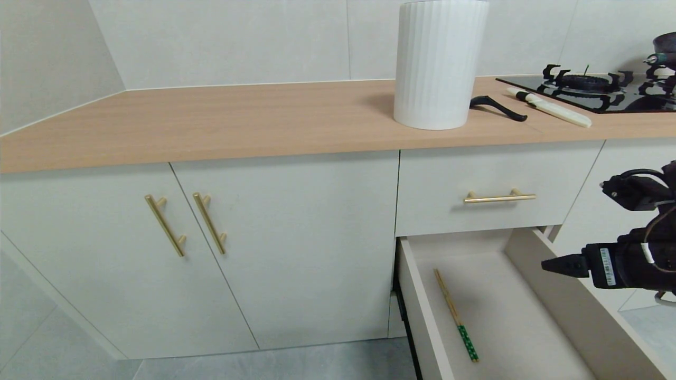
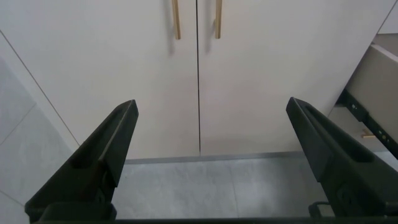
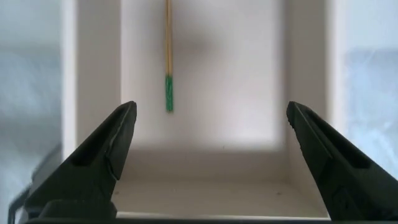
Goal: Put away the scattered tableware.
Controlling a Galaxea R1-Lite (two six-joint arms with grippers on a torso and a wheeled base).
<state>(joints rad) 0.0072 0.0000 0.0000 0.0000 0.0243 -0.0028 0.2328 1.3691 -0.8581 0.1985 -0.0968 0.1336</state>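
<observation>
While the long wooden countertop (image 1: 211,121) runs across the scene from nine o'clock to three, two pale cabinet doors (image 1: 296,243) with gold bar handles stand shut beneath it. At about four o'clock an open drawer (image 1: 507,306) is pulled out under a closed one, and its front end is cut off at the picture's edge. A tall white ribbed canister (image 1: 438,63) stands on the counter at one o'clock. A black gas hob (image 1: 586,89) at two o'clock runs out of sight.

The right gripper (image 3: 210,107) hangs over the drawer at its three o'clock side, its fingers spread wide and holding nothing. The left gripper (image 2: 211,102) is equally wide apart and bare, facing the shut doors and grey floor.

A cream knife (image 1: 552,108) lies beside the hob. A black handle (image 1: 499,108) next to it has its head hidden behind the canister. The chopsticks (image 1: 457,316) lie in the drawer near its nine o'clock wall, with their green ends toward six.
</observation>
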